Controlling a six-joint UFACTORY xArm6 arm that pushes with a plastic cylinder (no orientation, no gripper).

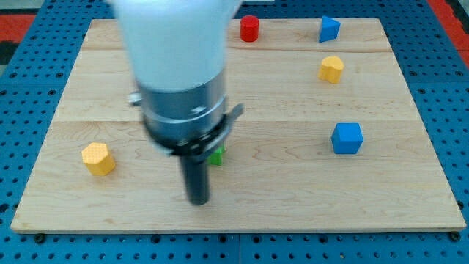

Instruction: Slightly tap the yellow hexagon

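yellow hexagon (98,158) at view's left | my tip (198,201) well to its right, apart | no pincer on rod

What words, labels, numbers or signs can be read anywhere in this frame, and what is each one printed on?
None: no text, brand, number or sign can be read.
The blocks, such as the yellow hexagon and the blue cube, have plain faces.
The wooden board is unmarked.
The arm's white and grey housing above my tip is blurred and shows no label.

No legible text, label or number anywhere.
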